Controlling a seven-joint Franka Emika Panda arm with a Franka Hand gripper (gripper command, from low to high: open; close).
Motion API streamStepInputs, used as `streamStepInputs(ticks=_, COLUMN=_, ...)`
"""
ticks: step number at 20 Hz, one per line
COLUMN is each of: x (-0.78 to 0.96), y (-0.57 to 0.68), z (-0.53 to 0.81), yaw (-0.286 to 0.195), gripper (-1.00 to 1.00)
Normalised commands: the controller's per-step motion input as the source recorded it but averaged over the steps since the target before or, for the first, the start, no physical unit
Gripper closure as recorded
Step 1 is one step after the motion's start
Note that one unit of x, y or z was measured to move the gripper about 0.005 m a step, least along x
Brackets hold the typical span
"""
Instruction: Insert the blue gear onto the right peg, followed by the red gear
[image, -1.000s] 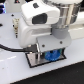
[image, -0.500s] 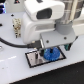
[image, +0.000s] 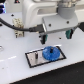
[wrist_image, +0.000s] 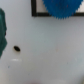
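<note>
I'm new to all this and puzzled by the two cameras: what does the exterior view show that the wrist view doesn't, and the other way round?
Only the exterior view shows the arm's fingers hanging above the plate, the whole plate, a thin dark peg standing on it, and small objects at the table's far edge. Only the wrist view shows close up a small dark spot on the white table and a dark green shape at the picture's edge. Both show the blue gear lying on the plate, though the wrist view catches only part of each.

White tabletop (image: 15, 62) under bright even light, dark floor in front, cluttered shapes along the far edge
</note>
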Motion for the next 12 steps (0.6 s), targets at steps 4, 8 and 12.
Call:
streamStepInputs(ticks=4, x=-0.74, y=0.19, z=0.07, yaw=0.0, gripper=-1.0)
streamStepInputs(ticks=8, x=-0.77, y=0.11, z=-0.02, yaw=0.0, gripper=-1.0)
streamStepInputs(ticks=12, x=-0.71, y=0.11, z=-0.04, yaw=0.0, gripper=-1.0)
